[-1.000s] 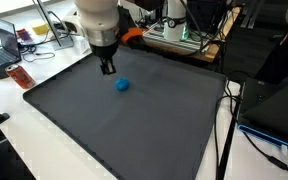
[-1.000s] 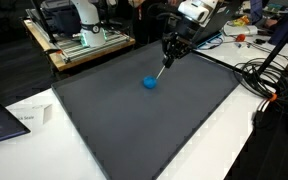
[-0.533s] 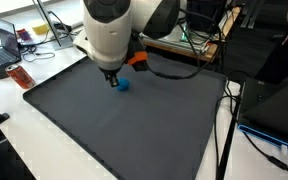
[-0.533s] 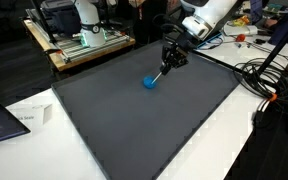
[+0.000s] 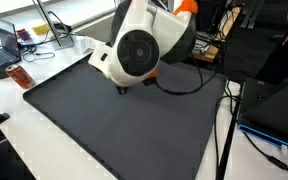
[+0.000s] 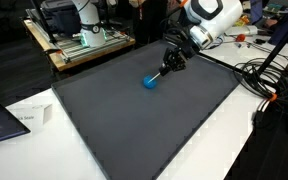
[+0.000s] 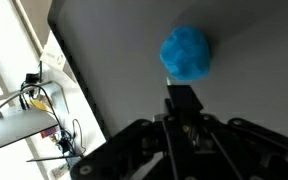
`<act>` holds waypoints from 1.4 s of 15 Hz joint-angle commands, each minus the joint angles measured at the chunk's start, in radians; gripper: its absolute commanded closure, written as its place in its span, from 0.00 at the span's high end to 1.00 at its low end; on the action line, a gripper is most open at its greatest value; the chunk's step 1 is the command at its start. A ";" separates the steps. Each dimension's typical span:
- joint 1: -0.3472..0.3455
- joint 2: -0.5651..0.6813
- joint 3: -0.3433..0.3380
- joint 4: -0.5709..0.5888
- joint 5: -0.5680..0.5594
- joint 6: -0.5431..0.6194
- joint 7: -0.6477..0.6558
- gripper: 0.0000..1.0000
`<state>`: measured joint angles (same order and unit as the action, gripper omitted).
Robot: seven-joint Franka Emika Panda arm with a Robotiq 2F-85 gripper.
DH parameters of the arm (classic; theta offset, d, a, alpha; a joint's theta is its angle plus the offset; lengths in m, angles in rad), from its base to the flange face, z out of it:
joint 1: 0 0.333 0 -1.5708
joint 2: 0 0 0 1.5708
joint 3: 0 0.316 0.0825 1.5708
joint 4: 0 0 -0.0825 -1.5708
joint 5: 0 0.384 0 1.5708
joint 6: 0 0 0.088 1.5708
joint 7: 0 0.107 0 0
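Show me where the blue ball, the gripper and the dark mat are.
blue ball [image 7: 185, 52]: wrist view, middle of its surface.
gripper [image 7: 182, 98]: wrist view, tip of the shut fingers, close to the ball.
dark mat [image 6: 134, 125]: an exterior view, bare stretch near its middle.

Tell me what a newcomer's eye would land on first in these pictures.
A bright blue ball stands out alone on the far half of the dark grey mat. The shut gripper points its tips right at the ball's edge; whether they touch is hard to tell. In an exterior view the white arm looms large in front and hides the ball.
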<state>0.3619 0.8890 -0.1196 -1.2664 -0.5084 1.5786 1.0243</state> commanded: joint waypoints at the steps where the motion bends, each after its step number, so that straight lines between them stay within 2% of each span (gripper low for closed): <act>1: 0.035 0.104 -0.022 0.126 -0.050 -0.101 -0.003 0.03; 4: 0.043 0.144 -0.025 0.175 -0.068 -0.138 -0.016 0.03; 8: 0.021 0.124 -0.014 0.201 -0.049 -0.163 -0.073 0.03; 14: -0.044 0.081 0.004 0.235 0.003 -0.152 -0.220 0.03; 21: -0.153 0.014 0.032 0.209 0.148 -0.087 -0.405 0.03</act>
<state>0.2595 0.9486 -0.1158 -1.0307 -0.4324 1.4596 0.6974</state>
